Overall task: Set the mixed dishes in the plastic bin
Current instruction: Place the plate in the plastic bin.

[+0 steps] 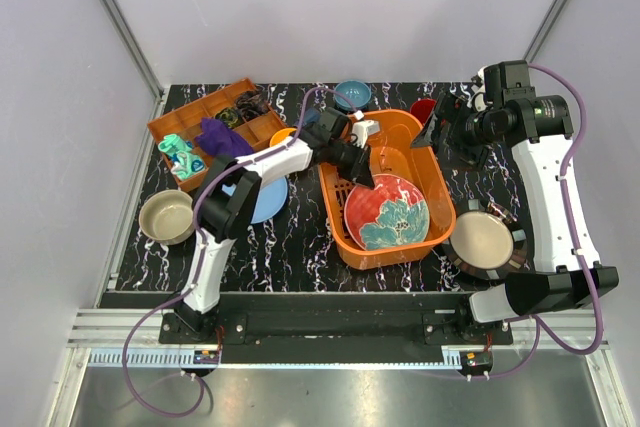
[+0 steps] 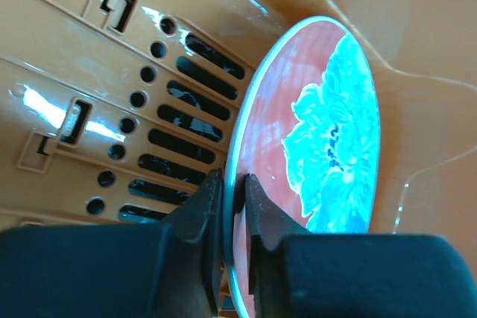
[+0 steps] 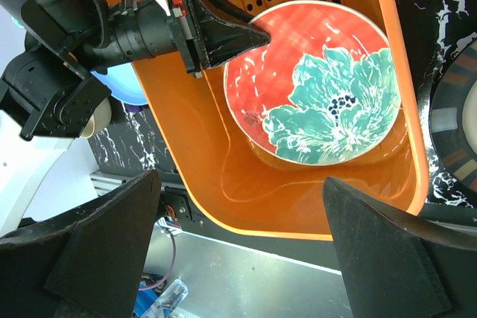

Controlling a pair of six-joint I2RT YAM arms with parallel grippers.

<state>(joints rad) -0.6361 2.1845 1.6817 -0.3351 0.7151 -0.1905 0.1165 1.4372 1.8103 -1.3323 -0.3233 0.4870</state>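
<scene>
The red-and-green plate (image 1: 387, 213) leans tilted inside the orange plastic bin (image 1: 400, 256). My left gripper (image 1: 362, 179) is shut on its far rim, fingers pinching the edge in the left wrist view (image 2: 235, 193), with the plate (image 2: 328, 124) over the bin's slotted bottom (image 2: 82, 57). My right gripper (image 1: 436, 133) is open and empty above the bin's far right corner; its view shows the plate (image 3: 313, 94), the bin (image 3: 223, 184) and the left gripper (image 3: 250, 36). Outside the bin are the red mug (image 1: 423, 108), small blue bowl (image 1: 352, 95), light blue plate (image 1: 266, 201), beige bowl (image 1: 167, 216) and dark striped-rim plate (image 1: 484, 240).
An orange-yellow bowl (image 1: 283, 134) peeks out behind the left arm. A brown-orange compartment tray (image 1: 205, 112) at the back left holds a teal toy (image 1: 182, 155) and a purple cloth (image 1: 220, 137). White walls close in the table on three sides.
</scene>
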